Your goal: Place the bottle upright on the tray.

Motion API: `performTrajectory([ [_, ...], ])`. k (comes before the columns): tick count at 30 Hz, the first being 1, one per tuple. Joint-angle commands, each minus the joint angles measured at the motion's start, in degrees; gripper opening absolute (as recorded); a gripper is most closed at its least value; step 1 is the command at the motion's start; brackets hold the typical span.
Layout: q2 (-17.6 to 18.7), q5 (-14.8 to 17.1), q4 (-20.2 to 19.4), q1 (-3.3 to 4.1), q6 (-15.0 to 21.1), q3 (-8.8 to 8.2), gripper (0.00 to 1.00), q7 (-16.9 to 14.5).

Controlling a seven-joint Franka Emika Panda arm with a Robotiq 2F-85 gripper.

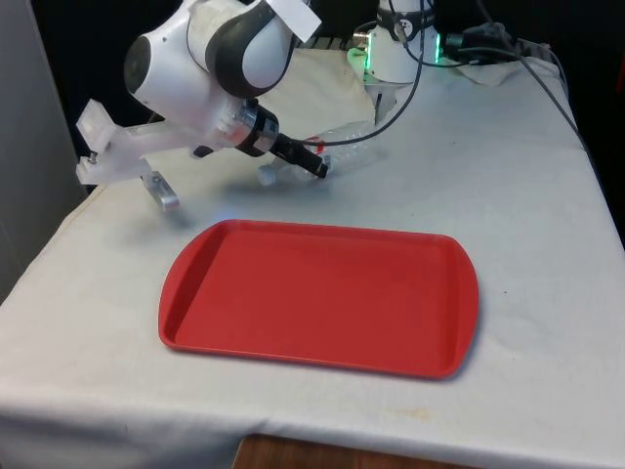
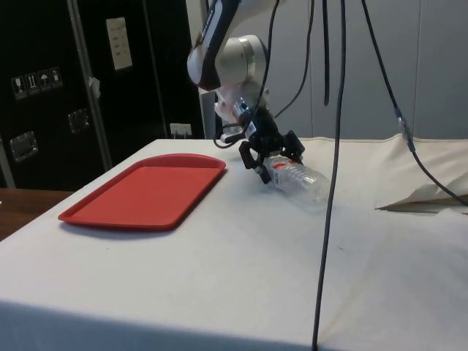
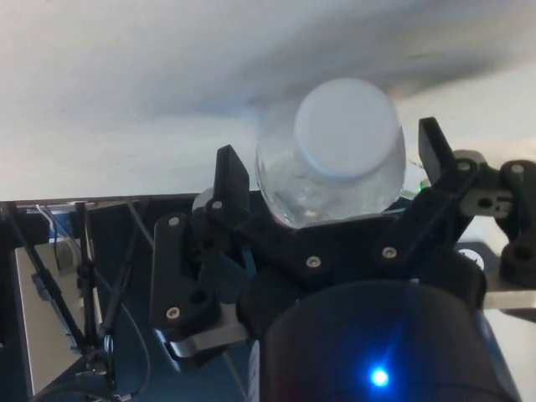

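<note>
tabletop (image 1: pixel 508 195): white cloth over it, creased near the far edge. I see it in the front and side views.
arm (image 1: pixel 210 59): white, bent low over the far half of the tabletop. From my seat the wrist points down and sideways at the bottle.
tray (image 1: pixel 322 298): red, rectangular, rounded corners, raised rim. It lies flat on the near half of the tabletop with its long side along the near edge. Nothing is on it. In the side view (image 2: pixel 146 191) I see it well apart from the bottle.
cables (image 2: pixel 333 146): dark, hanging from above and trailing over the cloth near the far edge.
bottle (image 2: pixel 298 180): clear plastic, lying on its side on the cloth beyond the tray's far edge, toward the far side of the tabletop. I see a bit of red near its neck end. In the front view (image 1: pixel 347 137) it is partly hidden behind the wrist. In the wrist view (image 3: pixel 331 155) one round end faces the camera; I can't tell which end.
gripper (image 2: pixel 269 156): black, at the bottle's tray-side end. The jaws sit apart, one on each side of the bottle. I see no clamp on it. In the wrist view (image 3: pixel 331 180) the bottle sits between the two fingers, close to both.
</note>
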Motion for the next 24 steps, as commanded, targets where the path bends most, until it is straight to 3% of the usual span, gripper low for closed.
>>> performTrajectory([
  [1, 0.46, 0.29, 0.57, -0.40, -0.46, 0.29, 1.00, -0.23],
  [3, 0.52, 0.40, 0.57, -0.40, -0.46, 0.23, 1.00, -0.34],
  [4, 0.17, 0.23, 0.00, 0.00, 0.00, 0.00, 1.00, -0.29],
  [5, 0.57, 0.46, 0.57, -0.40, -0.52, 0.23, 1.00, -0.40],
  [10, 0.46, 0.52, 0.40, -0.23, -0.40, 0.17, 0.99, -0.46],
  [13, 0.29, 0.40, 0.06, 0.06, -0.06, 0.00, 0.77, -0.46],
  [14, 0.40, 0.52, 0.34, -0.17, -0.34, 0.11, 0.77, -0.52],
  [20, 0.52, 0.63, 0.52, -0.11, -0.80, 0.00, 0.50, -0.57],
  [24, 0.69, 0.74, 0.80, -0.06, -1.32, -0.23, 0.42, -0.63],
])
